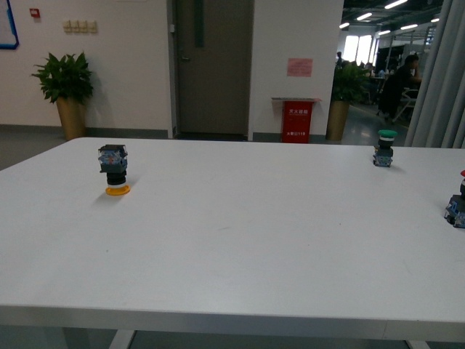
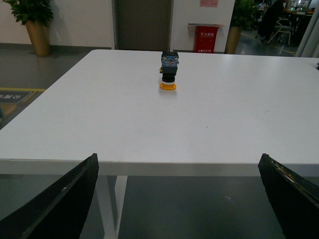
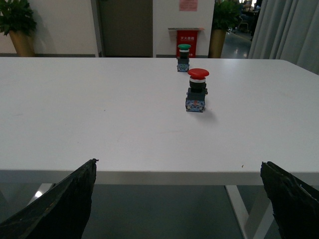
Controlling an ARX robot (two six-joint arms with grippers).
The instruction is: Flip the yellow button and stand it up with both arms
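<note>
The yellow button stands upside down on the white table at the left, its yellow cap down and its blue-and-clear block on top. It also shows in the left wrist view, well ahead of my left gripper. That gripper is open and empty, held off the table's near edge. My right gripper is open and empty too, also off the near edge. Neither arm shows in the front view.
A green-capped switch stands upright at the far right and shows in the right wrist view. A red-capped switch stands nearer on the right, cut by the front view's edge. Plants, a door and a red bin stand beyond the table.
</note>
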